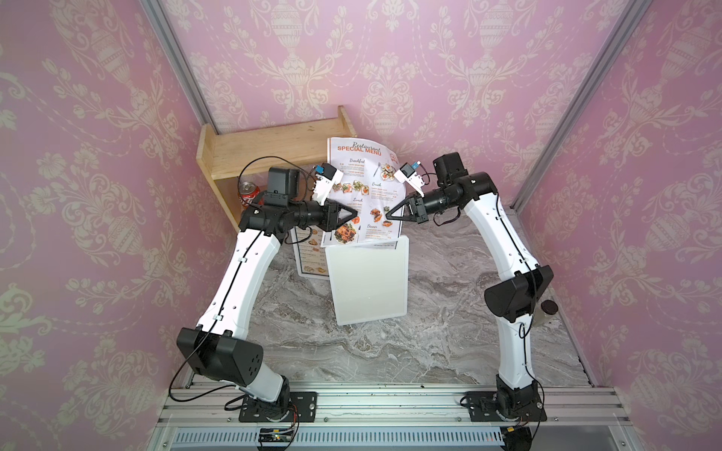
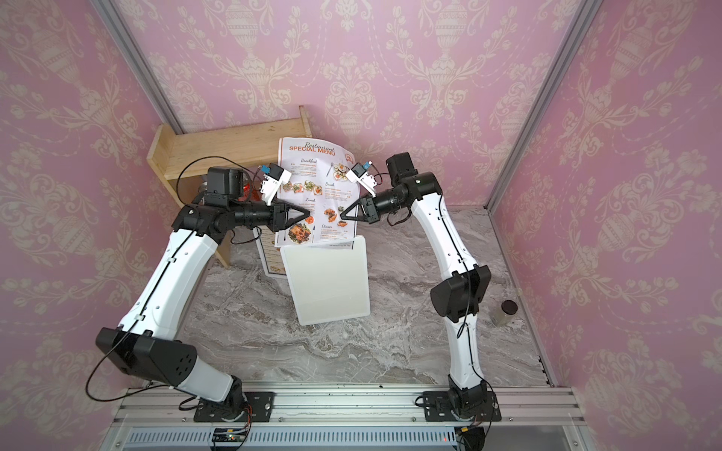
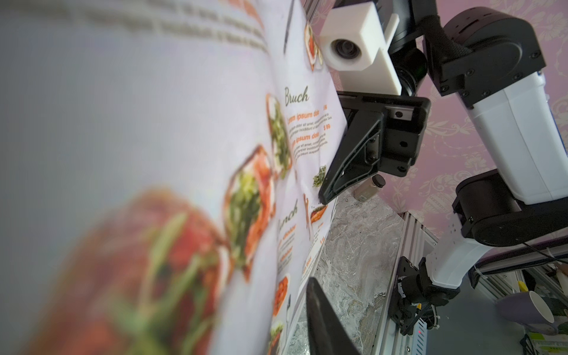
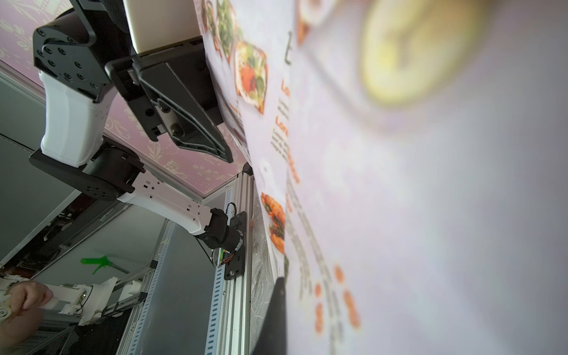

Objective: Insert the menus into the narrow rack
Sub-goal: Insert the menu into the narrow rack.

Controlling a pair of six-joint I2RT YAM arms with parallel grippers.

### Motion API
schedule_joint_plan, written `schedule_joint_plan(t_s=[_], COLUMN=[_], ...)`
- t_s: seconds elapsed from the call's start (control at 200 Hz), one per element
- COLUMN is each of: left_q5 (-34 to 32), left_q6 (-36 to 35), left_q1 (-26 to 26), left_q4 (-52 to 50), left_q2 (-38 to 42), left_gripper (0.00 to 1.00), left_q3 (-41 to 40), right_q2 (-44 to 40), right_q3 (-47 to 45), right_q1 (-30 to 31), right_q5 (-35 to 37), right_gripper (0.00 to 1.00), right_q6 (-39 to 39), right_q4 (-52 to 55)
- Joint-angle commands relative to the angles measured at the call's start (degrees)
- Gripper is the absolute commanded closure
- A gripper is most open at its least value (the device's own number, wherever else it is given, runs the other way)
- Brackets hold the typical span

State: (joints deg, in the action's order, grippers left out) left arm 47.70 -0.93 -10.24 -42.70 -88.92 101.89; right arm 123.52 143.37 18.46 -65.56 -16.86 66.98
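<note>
Right hand (image 1: 386,214) was pressed shut, pinching the right edge of the Special Menu sheet (image 1: 367,187). The sheet was held clear of the surface (image 1: 429,332), just in front of the rack's (image 1: 273,144) right end. Left hand (image 1: 354,214) straddled the sheet's left edge; I could not tell whether it gripped. The second menu (image 1: 308,255) lay flat in front of the rack, partly under a white board (image 1: 367,285).
</note>
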Motion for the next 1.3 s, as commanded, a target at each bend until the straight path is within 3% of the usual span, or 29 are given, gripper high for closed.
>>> schedule_joint_plan(t_s=[0.0,0.275,0.675,1.051,1.211,1.296], left_q5=[1.2,1.6,2.2,2.3,2.1,2.0], left_q6=[-1.5,-1.7,-1.5,-1.9,-2.2,-2.4], left_q1=[0.6,1.3,2.1,2.0,2.0,2.0], left_q4=[-0.3,0.1,1.6,3.2,3.3,3.4], left_q2=[0.9,1.5,2.6,4.1,4.6,4.8], left_gripper=[0.67,0.63,0.70,0.87,1.00,1.00], left_q3=[-0.5,-1.5,-4.6,-8.0,-8.5,-8.7], right_q2=[0.9,1.6,3.3,3.0,3.4,3.5], right_q3=[2.6,5.3,6.9,7.3,8.3,8.7], right_q1=[-0.1,-0.7,-1.3,-1.5,-1.4,-1.5], right_q5=[0.4,3.1,4.6,5.2,5.0,4.4], right_gripper=[1.00,1.00,1.00,1.00,1.00,1.00], right_q6=[-2.8,-9.2,-14.9,-15.1,-14.4,-14.0], right_q4=[2.2,7.0,12.5,11.9,10.8,10.1])
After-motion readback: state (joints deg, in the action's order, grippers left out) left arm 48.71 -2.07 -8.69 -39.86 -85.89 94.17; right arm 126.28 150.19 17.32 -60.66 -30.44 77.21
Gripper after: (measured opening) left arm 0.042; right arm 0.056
